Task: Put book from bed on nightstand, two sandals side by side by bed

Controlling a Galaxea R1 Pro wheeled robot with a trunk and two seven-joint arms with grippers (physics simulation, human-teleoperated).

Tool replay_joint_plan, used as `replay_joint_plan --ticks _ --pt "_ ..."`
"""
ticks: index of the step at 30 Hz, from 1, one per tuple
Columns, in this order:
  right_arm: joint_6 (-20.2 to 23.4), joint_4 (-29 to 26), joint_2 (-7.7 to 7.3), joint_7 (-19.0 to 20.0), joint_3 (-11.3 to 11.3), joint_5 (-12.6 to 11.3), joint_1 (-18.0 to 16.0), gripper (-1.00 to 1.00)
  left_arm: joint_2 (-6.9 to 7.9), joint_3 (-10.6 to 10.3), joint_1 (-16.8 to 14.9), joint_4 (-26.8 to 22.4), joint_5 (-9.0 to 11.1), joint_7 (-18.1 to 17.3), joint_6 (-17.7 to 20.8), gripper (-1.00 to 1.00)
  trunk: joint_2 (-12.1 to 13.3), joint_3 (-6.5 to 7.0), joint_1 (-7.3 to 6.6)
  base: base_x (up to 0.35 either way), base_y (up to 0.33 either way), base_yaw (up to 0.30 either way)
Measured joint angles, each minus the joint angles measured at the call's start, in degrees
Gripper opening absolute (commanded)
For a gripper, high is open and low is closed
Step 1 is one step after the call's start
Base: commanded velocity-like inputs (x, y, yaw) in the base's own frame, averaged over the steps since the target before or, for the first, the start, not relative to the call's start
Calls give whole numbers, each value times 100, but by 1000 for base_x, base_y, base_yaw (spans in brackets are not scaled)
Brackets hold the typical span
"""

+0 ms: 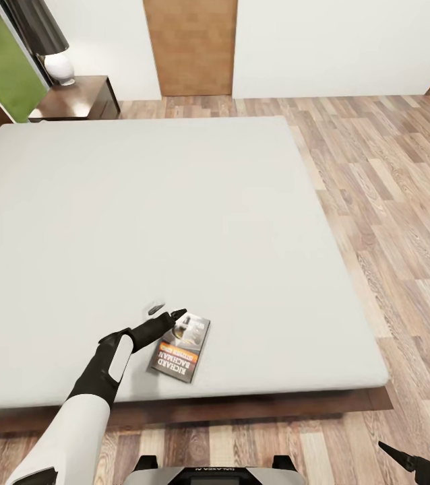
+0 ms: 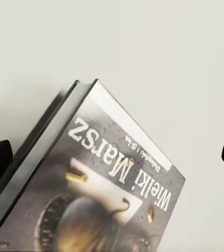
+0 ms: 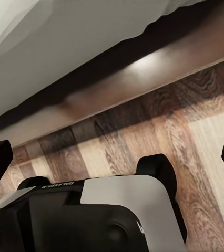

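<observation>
Wood-plank floor (image 1: 390, 202) all round the big bed (image 1: 174, 229), with a nightstand (image 1: 80, 98) and lamp (image 1: 56, 57) off at the far corner. Nothing's crowding the book (image 1: 187, 351), which lies flat near the mattress's front edge. Left gripper (image 1: 168, 312) hovers right over its top end, fingers spread wide, gripping nothing. Right gripper (image 1: 404, 458) hangs low by the floor, looks open too.

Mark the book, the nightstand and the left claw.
book (image 1: 181, 350): head view, centre of its cover.
nightstand (image 1: 80, 98): head view, bare top beside the lamp.
left claw (image 1: 168, 314): head view, midway between its fingertips.
</observation>
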Motion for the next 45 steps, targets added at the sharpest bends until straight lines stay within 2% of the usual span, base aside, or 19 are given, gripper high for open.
replay_joint_plan --ticks 25,45 --pt "0 0 1 1 1 0 0 100 -6 2 0 0 0 -2 0 100 0 0 0 -70 -16 0" --pt "0 0 0 0 1 0 0 100 -6 1 1 0 0 -2 0 100 0 0 -1 -4 -31 0"
